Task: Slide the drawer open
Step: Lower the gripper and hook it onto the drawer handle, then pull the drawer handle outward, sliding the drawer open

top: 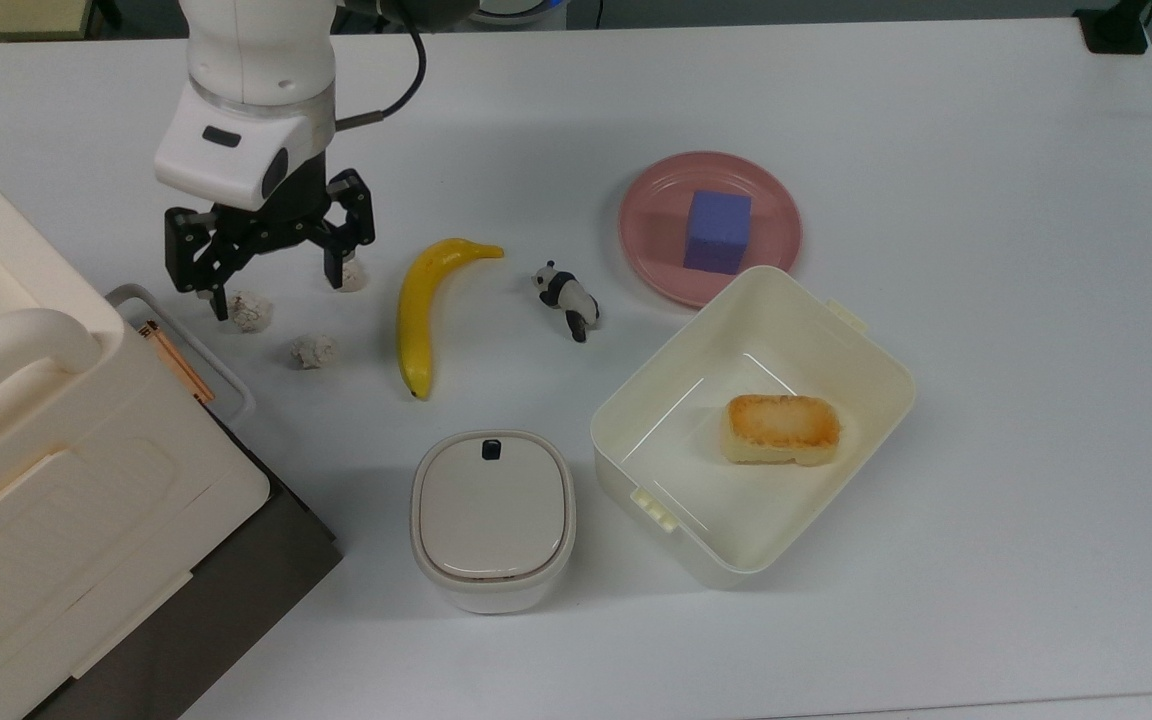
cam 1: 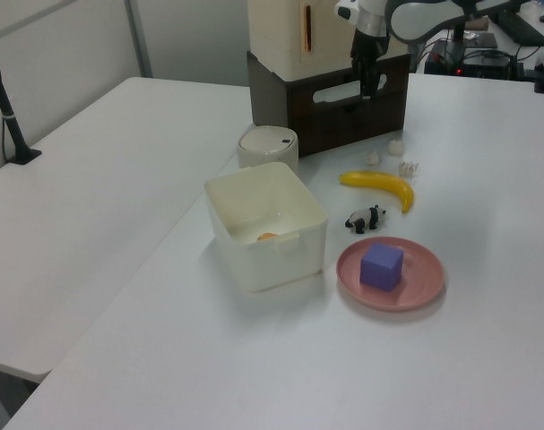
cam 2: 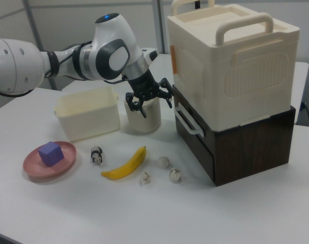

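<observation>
**Gripper spread wide in front of the shut drawer**

Top view: the cream plastic cabinet (top: 46,440) hides most of the dark brown drawer with its white loop handle (top: 181,345), leaving only the handle and a brown corner at the top view's lower left; the black two-finger gripper (top: 271,275) hangs with fingers spread wide above the small crumpled white paper balls (top: 314,350), near the handle but apart from it; bare white table (top: 986,400) lies beyond.

Left view: the drawer front (cam 1: 348,103) faces the yellow banana (cam 1: 379,185); the gripper partly covers the handle.

Right view: the drawer (cam 2: 195,124) sits flush in the brown base, long axis level along the front; the gripper (cam 2: 149,99) hovers apart from the handle.
</observation>
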You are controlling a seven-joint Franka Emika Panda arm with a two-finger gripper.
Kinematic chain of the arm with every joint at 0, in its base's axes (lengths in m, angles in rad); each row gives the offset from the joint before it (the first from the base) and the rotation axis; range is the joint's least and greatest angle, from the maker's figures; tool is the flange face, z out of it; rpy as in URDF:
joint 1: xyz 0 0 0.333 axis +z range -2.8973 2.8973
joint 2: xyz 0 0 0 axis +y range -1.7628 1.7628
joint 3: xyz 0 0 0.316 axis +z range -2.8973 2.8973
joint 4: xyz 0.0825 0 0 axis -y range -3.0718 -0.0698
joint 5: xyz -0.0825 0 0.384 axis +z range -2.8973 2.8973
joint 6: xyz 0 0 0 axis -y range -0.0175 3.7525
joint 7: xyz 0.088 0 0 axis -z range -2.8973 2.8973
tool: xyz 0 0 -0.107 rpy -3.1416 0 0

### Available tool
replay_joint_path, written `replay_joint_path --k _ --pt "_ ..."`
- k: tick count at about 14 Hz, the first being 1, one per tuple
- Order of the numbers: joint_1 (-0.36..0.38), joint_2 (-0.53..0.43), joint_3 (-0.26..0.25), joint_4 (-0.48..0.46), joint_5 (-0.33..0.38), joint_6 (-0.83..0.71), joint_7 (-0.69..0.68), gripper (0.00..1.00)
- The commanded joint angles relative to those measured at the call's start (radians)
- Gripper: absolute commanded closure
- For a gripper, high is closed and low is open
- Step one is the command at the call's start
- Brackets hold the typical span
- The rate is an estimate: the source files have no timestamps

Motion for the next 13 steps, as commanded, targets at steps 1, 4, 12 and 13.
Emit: replay_joint_path --k 1,4,12,13 --pt "-0.02 0.065 -0.005 0.079 -0.051 0.012 -0.03 0.0" --pt "-0.025 0.122 -0.005 0.084 -0.084 0.047 -0.033 0.0" --pt "0.002 0.111 0.012 0.007 -0.09 -0.048 -0.023 0.0" --pt "0.01 0.111 0.012 0.0 -0.076 -0.069 -0.014 0.0"
